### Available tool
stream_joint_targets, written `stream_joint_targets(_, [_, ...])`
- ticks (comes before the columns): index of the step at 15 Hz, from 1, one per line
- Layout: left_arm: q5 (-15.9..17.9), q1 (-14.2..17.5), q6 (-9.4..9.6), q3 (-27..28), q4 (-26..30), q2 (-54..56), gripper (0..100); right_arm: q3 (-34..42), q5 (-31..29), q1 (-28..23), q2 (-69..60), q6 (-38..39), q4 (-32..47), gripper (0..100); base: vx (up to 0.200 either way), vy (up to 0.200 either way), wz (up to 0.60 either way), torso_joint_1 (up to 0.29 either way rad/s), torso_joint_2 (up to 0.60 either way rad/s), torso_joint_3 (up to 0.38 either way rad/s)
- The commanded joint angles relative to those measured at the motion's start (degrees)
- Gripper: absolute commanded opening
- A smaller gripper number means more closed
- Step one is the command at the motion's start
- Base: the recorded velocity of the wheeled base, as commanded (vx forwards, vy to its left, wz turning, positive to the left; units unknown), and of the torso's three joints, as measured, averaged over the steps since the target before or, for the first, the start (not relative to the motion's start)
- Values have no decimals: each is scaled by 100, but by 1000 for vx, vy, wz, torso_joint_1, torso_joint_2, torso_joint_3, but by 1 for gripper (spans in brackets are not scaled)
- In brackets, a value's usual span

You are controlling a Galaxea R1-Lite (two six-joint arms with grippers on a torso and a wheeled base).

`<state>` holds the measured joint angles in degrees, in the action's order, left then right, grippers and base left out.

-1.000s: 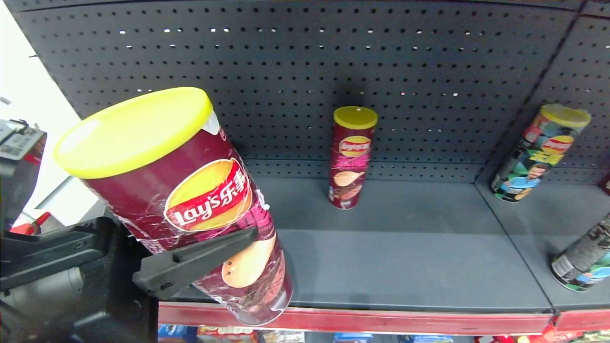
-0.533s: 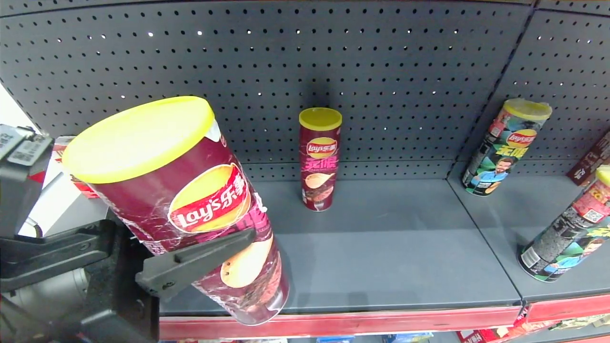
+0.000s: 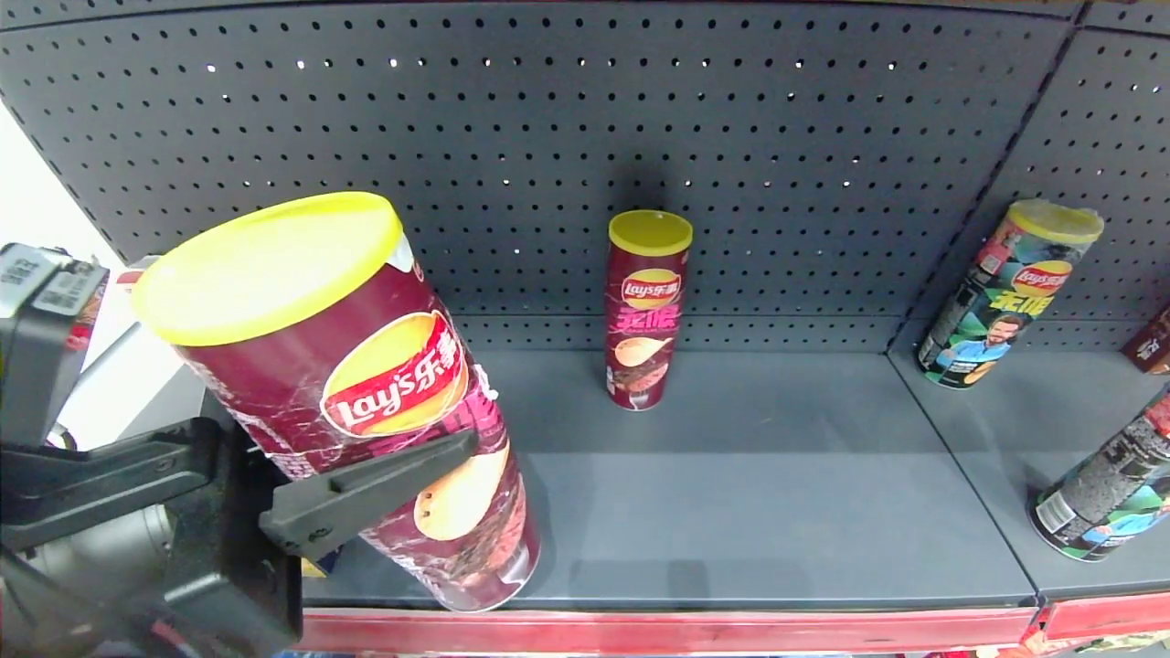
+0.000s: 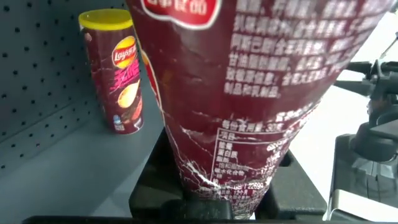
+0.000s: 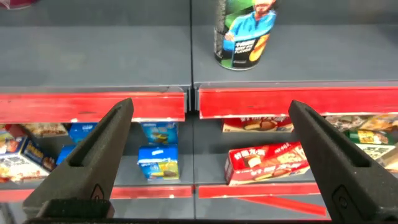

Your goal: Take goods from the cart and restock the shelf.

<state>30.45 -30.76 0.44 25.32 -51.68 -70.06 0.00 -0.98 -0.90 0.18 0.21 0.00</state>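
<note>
Placing is in hand: the left gripper (image 3: 366,457) has its jaws clamped on a tall maroon cardboard crisp tube with a yellow lid (image 3: 366,384), tilted over the dark grey metal shelf's (image 3: 777,512) front edge, which next probably needs righting, setting down and releasing.

Rightmost can (image 3: 1101,493) partly off-frame
</note>
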Motion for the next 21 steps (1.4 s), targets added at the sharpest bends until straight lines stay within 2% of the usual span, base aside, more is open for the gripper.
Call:
stream_joint_targets(1, [5, 8, 0, -1, -9, -17, 0, 0, 1, 2, -1, -3, 0, 100, 0, 0, 0, 0, 0, 0])
stream_joint_targets(3, [-4, 8, 0, -10, -9, -8, 0, 0, 10, 2, 8, -3, 9, 100, 0, 0, 0, 0, 0, 0])
stream_joint_targets(4, [-4, 8, -97, -27, -9, 10, 0, 0, 36, 2, 8, -30, 44, 100, 0, 0, 0, 0, 0, 0])
stream_joint_targets(5, [-4, 8, -97, -27, -9, 10, 0, 0, 36, 2, 8, -30, 44, 100, 0, 0, 0, 0, 0, 0])
stream_joint_targets(6, [-31, 8, -387, -273, -53, 63, 0, -9, 54, 64, 122, -47, 35, 100, 0, 0, 0, 0, 0, 0])
stream_joint_targets(9, [-4, 43, -395, -133, -62, 10, 0, -9, 221, 90, 210, -47, 35, 100, 0, 0, 0, 0, 0, 0])
stream_joint_targets(11, [5, 210, -404, 105, -18, -34, 0, -9, 221, 73, 201, -38, 9, 100, 0, 0, 0, 0, 0, 0])
stream_joint_targets(12, [5, 290, -404, 140, -18, -43, 0, -369, 238, 81, 281, 67, -26, 100, 0, 0, 0, 0, 0, 0])
stream_joint_targets(13, [13, 333, -395, 131, -18, -52, 0, -1362, 256, 117, 940, 357, 9, 100, 0, 0, 0, 0, 0, 0])
stream_joint_targets(14, [5, 360, -395, 114, -27, -69, 0, -1758, 335, 284, 1836, 612, 88, 100, 0, 0, 0, 0, 0, 0])
stream_joint_targets(15, [5, 360, -387, -45, -18, -43, 0, -1688, 572, 574, 1766, 243, 88, 100, 0, 0, 0, 0, 0, 0])
stream_joint_targets(17, [5, 360, -387, -168, -36, -43, 0, -1811, 853, 987, 1889, 14, 167, 100, 0, 0, 0, 0, 0, 0])
stream_joint_targets(21, [5, 360, -387, -71, -88, -192, 0, -2188, 950, 2129, 3040, -38, 97, 100, 0, 0, 0, 0, 0, 0])
